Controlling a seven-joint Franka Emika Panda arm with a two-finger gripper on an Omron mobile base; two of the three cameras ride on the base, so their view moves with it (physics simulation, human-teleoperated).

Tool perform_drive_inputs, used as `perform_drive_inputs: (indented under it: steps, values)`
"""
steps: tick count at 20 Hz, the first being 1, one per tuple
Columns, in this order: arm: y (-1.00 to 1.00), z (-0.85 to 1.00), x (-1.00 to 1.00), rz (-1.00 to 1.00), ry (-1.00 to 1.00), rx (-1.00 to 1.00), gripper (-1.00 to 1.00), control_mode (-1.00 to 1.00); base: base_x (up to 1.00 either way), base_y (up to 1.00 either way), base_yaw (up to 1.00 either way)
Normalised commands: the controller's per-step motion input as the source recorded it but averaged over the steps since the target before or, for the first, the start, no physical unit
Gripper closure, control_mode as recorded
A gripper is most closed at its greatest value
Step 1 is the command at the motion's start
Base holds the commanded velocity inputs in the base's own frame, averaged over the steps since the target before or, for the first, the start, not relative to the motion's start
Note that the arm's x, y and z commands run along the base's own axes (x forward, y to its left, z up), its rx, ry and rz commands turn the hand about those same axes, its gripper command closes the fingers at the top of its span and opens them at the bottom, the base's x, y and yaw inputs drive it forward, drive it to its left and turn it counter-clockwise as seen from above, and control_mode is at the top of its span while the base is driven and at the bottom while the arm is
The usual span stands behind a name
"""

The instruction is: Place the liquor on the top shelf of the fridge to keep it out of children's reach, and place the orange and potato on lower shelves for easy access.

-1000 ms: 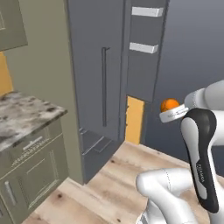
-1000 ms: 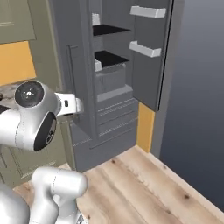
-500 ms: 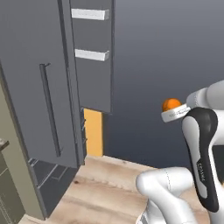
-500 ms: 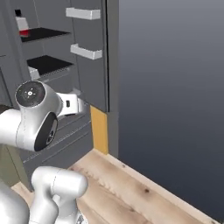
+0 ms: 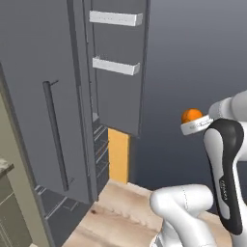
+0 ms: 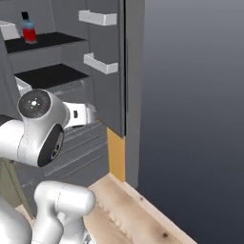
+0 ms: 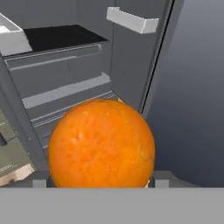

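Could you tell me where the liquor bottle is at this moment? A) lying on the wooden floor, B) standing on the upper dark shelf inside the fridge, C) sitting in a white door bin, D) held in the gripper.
B: in the right base view the liquor stands upright on the top shelf of the open fridge, while the gripper carries the orange.

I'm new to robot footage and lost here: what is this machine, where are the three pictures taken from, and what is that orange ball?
It is a white robot arm on a driving base in a simulated kitchen. Two pictures come from cameras behind the arm, left and right; the third looks along its gripper. The ball is an orange, held in the gripper in front of an open grey fridge. A red liquor bottle already stands on the top shelf. A lower shelf beneath is bare.
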Motion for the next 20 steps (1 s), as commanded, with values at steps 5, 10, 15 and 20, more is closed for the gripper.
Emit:
perform_drive_inputs:
  steps: [5, 10, 15, 20]
  values:
    - [0.00, 0.00, 0.00, 0.00, 0.00, 0.00, 1.00, 1.00, 0.87, -0.10, 0.52]
    - [0.00, 0.00, 0.00, 0.00, 0.00, 0.00, 1.00, 1.00, 0.75, -0.24, 0.50]
    - [0.00, 0.00, 0.00, 0.00, 0.00, 0.00, 1.00, 1.00, 0.60, -0.30, 0.46]
    - [0.00, 0.00, 0.00, 0.00, 0.00, 0.00, 1.00, 1.00, 0.51, -0.11, 0.44]
